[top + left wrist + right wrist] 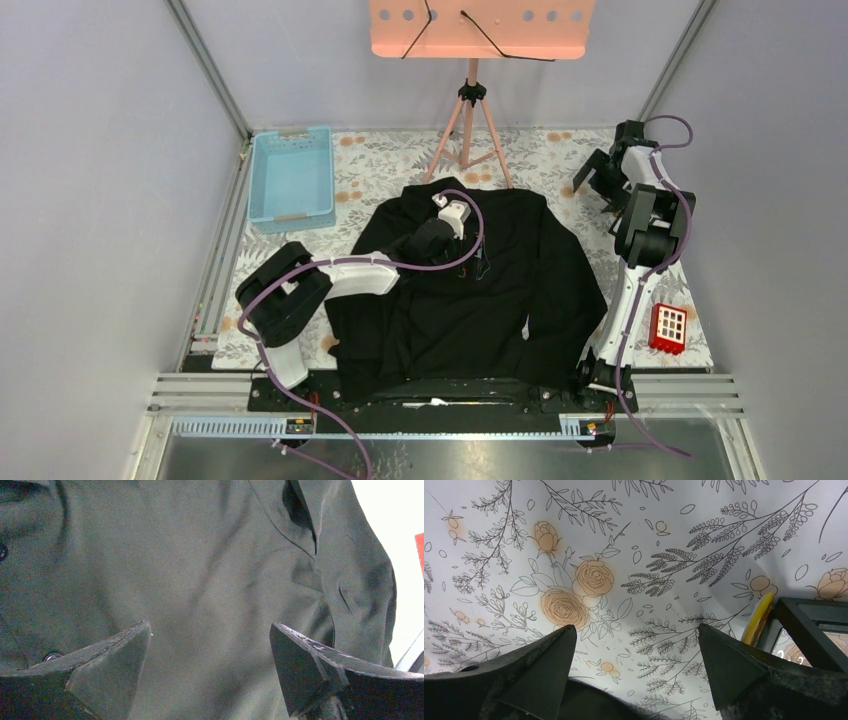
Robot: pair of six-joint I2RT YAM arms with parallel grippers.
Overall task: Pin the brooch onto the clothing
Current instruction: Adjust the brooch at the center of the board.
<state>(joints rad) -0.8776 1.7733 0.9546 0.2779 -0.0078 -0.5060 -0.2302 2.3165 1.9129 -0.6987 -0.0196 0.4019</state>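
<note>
Shirt (pixel 500 300) lies spread flat, collar away from the arm bases, and I place everything off it. My left gripper (pixel 210 630) hangs over the shirt's upper chest, jaws wide with only fabric showing between them. My right gripper (pixel 636 632), equally wide and empty, sits beyond the shirt's right shoulder, over the floral cloth (pixel 674 540). I cannot pick out the brooch.

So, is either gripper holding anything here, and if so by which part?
Nothing is held. The left gripper stands open above the shirt, nothing in its gap; the right gripper stands open above the tablecloth, also empty.
</note>
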